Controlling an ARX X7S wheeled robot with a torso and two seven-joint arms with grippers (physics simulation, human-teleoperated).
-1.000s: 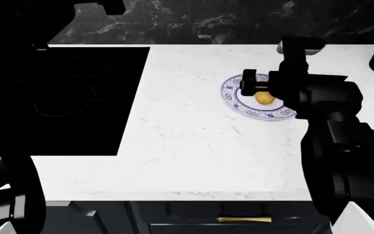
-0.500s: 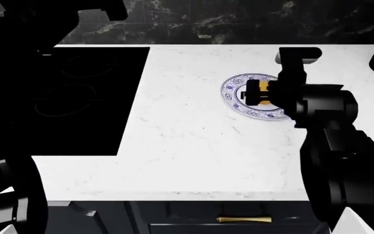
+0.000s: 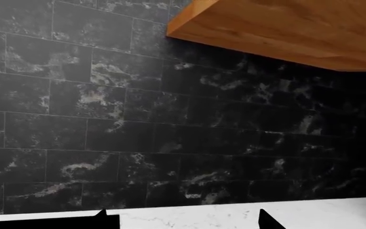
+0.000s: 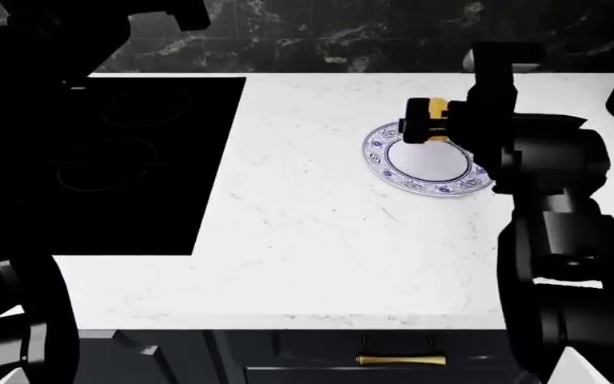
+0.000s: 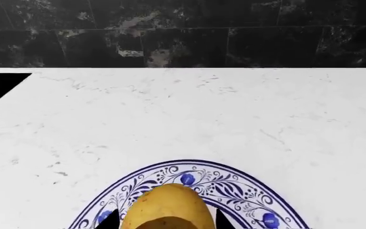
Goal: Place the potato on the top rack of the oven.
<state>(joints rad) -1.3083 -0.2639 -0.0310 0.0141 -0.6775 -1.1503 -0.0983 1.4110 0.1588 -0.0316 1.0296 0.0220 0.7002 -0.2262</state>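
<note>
My right gripper (image 4: 427, 120) is shut on the small yellow-tan potato (image 4: 438, 107) and holds it lifted above the white blue-patterned plate (image 4: 427, 166) on the white counter. In the right wrist view the potato (image 5: 167, 207) fills the space between the two dark fingertips, with the plate rim (image 5: 237, 191) below it. My left gripper (image 3: 183, 224) is raised and faces the black marbled wall; its fingertips (image 3: 106, 220) stand wide apart with nothing between them. The oven and its top rack are out of view.
A flat black cooktop (image 4: 125, 160) is set into the counter at the left. A wooden shelf (image 3: 285, 28) hangs on the wall above the left gripper. A drawer with a brass handle (image 4: 401, 360) sits under the counter's front edge (image 4: 285, 322).
My right gripper closed on the potato and lifted it off the plate, moving up and slightly toward the wall. The plate now lies bare. The left arm has not visibly moved.
</note>
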